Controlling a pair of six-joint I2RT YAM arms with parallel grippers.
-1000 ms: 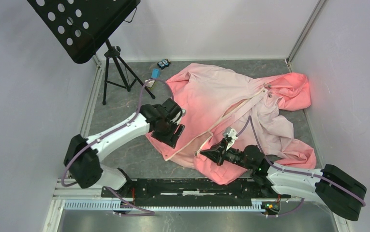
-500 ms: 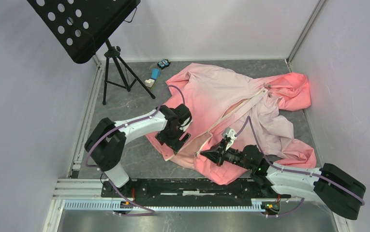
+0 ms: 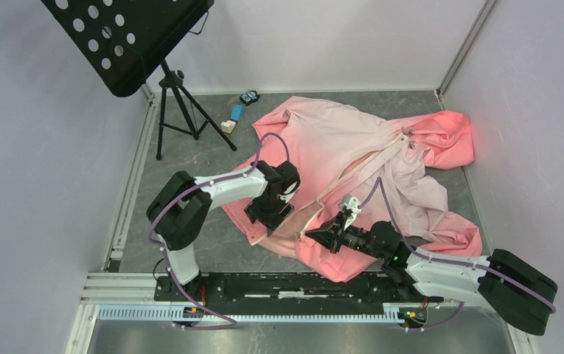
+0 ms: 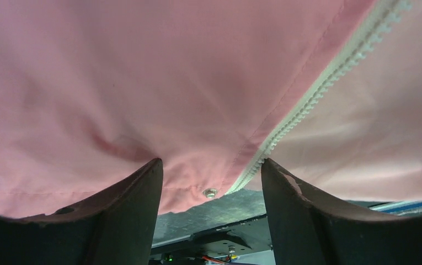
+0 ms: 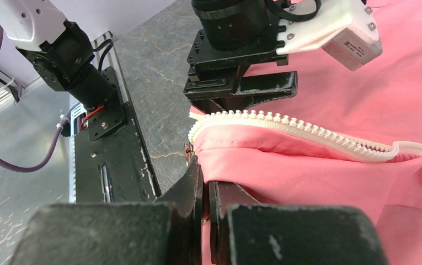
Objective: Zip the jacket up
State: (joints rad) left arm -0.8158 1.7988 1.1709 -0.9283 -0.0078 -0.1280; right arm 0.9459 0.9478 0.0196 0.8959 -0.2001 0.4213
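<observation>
We found the pink jacket [image 3: 367, 158] spread across the far right part of the grey surface [image 3: 183, 166], its hood bunched toward the far right corner and its cream zipper strip [image 3: 360, 168] running on a slant from the collar down toward the near hem. The left tool [image 3: 270, 220] sat at the jacket's near left hem, and in its own wrist view the left tool [image 4: 211, 172] had its jaws spread apart, released, with pink cloth filling the space beyond them, the zipper strip [image 4: 319, 91] crossing on the right, and a small metal snap [image 4: 210, 192] showing at the hem between the fingers. We could not tell whether those fingers touched the cloth. The right tool [image 3: 312, 234] lay low at the near edge of the other front panel, just beside the left one. From the right wrist we saw the right tool [image 5: 204, 182] clenched on a fold of the jacket's hem, just under the end of the zipper strip [image 5: 308, 130], with the left tool [image 5: 236, 96] right behind that strip. A black music stand [image 3: 127, 37] stood at the far left, and a few small blocks [image 3: 236, 112] lay near its feet.
</observation>
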